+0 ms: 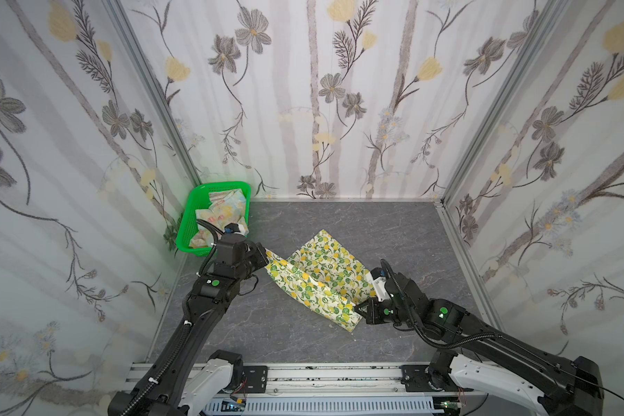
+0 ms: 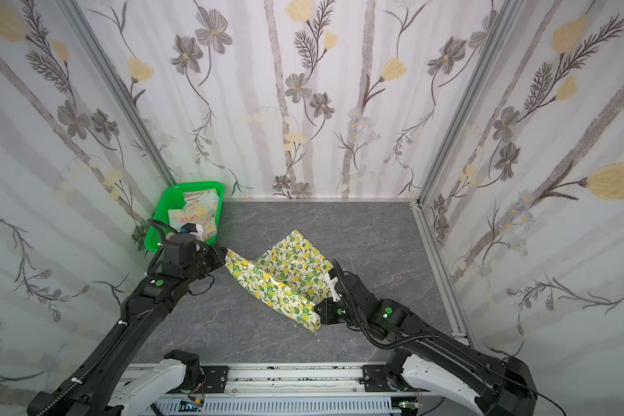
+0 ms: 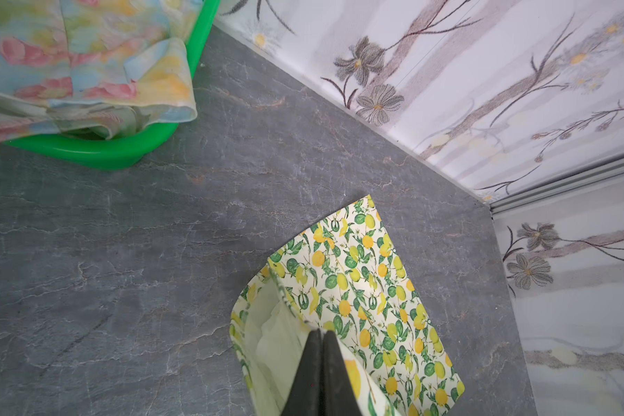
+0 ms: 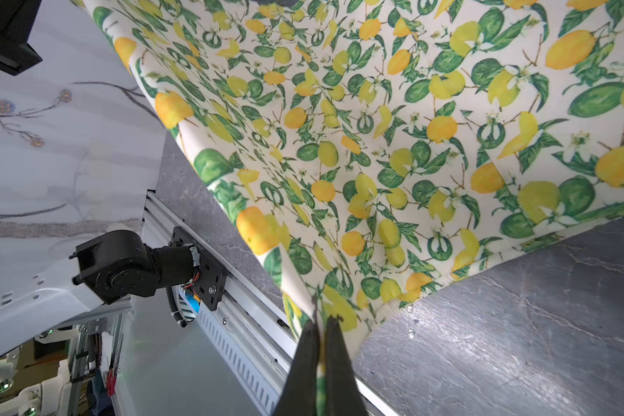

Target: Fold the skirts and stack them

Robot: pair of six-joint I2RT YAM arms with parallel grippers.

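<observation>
The cream lemon-print skirt [image 1: 321, 277] [image 2: 285, 275] lies partly lifted in the middle of the grey tabletop. My left gripper [image 1: 267, 256] [image 3: 321, 333] is shut on its left corner, raised off the table. My right gripper [image 1: 355, 309] [image 4: 321, 318] is shut on its near right corner, the cloth [image 4: 375, 144] stretched between both. The far edge of the lemon skirt [image 3: 368, 288] rests on the table. The pastel skirt with pink flowers [image 1: 220, 216] [image 3: 80, 68] lies crumpled in the green basket.
The green perforated basket [image 1: 191, 212] [image 2: 159, 212] [image 3: 116, 151] stands at the back left corner against the wall. Floral-papered walls [image 1: 339, 108] enclose three sides. An aluminium rail [image 1: 321, 374] runs along the front edge. Grey tabletop [image 1: 393, 230] lies bare behind and right of the cloth.
</observation>
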